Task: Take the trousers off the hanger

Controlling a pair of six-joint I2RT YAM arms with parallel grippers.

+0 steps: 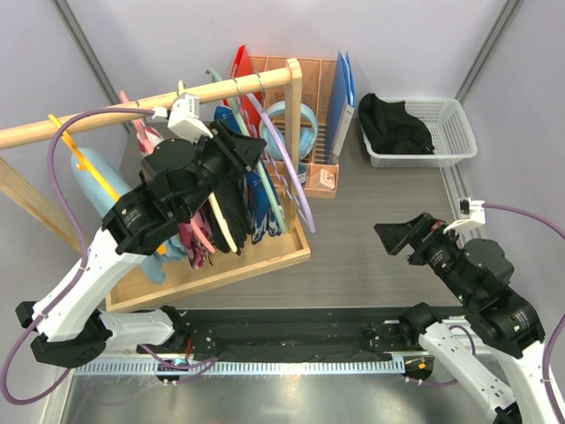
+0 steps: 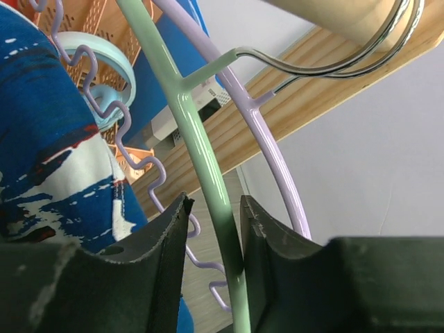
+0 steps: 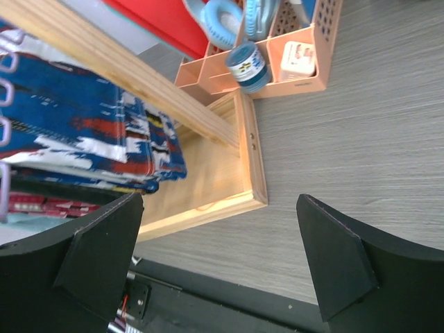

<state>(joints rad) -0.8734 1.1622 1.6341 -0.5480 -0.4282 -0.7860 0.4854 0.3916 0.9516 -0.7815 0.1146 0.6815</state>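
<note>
Right claw [image 3: 220,201] is held wide apart and empty over the near right of the desk [image 3: 361,125]. Left claw [image 2: 215,205] is set astride the green hanger [image 2: 198,139], jaws part apart with a gap seen on one side, not clamped. Printed trousers [image 2: 48,139] are hung just left of it on the wooden rack [image 1: 88,124]. Step judged: the hanger is being secured. Next a firm clamp is needed, then the cloth pulled off by the right claw. Black pair [image 1: 393,124] lies in the far-right basket [image 1: 459,150]. Desk is grey wood-grain, walls pale.
</note>
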